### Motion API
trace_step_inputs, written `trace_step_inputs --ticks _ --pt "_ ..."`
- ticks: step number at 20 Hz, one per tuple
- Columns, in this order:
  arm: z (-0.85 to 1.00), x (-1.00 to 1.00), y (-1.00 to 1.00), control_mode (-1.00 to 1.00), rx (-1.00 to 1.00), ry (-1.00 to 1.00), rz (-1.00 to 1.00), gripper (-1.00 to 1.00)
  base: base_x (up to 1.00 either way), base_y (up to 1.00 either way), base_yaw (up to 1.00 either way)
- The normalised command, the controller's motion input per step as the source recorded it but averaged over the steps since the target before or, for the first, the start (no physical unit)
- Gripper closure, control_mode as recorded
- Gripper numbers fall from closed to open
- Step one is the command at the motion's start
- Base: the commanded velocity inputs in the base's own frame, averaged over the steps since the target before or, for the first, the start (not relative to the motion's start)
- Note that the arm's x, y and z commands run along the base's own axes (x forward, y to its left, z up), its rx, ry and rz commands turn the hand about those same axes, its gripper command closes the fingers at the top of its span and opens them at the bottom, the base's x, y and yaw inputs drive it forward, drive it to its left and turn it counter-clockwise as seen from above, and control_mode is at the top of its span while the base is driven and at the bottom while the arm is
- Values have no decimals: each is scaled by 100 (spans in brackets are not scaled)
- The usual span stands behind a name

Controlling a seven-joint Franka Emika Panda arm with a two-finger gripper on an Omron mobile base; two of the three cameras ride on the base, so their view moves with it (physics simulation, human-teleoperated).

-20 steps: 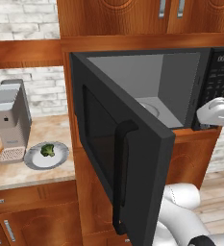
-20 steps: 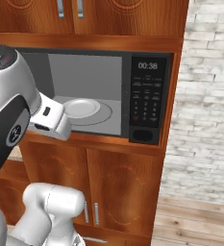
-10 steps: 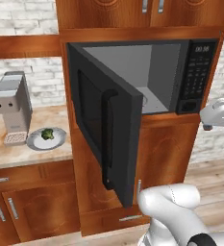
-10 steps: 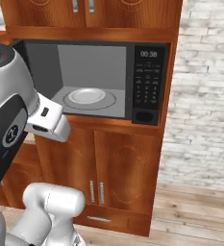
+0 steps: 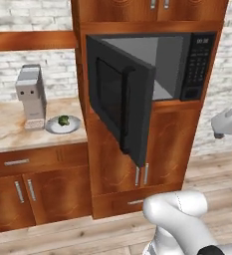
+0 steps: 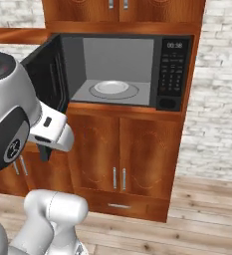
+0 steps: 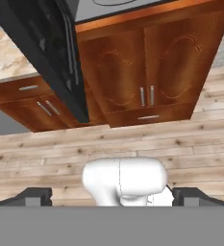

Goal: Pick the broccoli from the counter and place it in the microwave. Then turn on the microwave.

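In the left base view, the broccoli (image 5: 63, 120) is sitting on a grey plate (image 5: 52, 128) near the counter's (image 5: 8, 129) right end, beside a coffee machine (image 5: 31, 95). In the right base view, the microwave (image 6: 122, 69) is standing open, its turntable (image 6: 112, 89) holding a white plate. In the hand view, the gripper (image 7: 111, 197) is spreading wide, gripping nothing.
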Motion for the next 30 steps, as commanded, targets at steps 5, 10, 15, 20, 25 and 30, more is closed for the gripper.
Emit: trace_step_inputs --ticks 5,10,15,20,25,30 --pt "0 0 0 100 0 0 0 -100 -14 100 0" --pt "0 0 0 100 0 0 0 -100 -16 100 -1" --pt "0 0 0 100 0 0 0 -100 10 100 -1" --pt "0 0 0 100 0 0 0 -100 75 84 -10" --pt "0 0 0 100 0 0 0 -100 87 53 -15" --pt "0 0 0 100 0 0 0 -100 81 25 -17"
